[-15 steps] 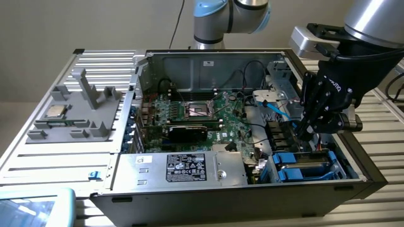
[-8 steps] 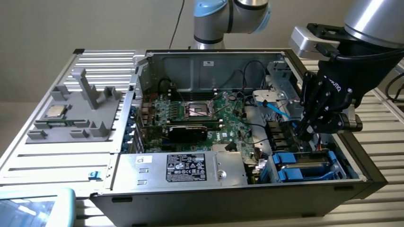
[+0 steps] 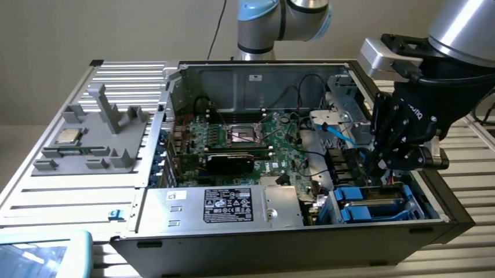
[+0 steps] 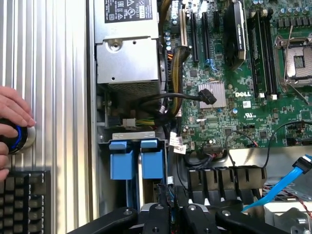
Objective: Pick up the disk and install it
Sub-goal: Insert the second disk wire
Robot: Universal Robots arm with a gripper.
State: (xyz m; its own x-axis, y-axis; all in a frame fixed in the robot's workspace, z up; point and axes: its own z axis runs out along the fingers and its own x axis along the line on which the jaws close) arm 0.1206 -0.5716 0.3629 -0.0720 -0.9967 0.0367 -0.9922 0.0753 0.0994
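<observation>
Seeing black gripper [image 3: 384, 174] fingers nearly together above blue-framed silver-grey disk [image 3: 371, 204]; I'd judge it rigid, heavy, best gripped by carrier tabs.

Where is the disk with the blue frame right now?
The disk sits in the drive bay at the computer case's front corner, on the exterior view's right, next to the silver power supply box. The gripper is right above it.

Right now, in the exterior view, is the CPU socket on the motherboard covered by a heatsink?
No. The CPU socket sits bare and open in the middle of the green motherboard, with no heatsink over it.
</observation>
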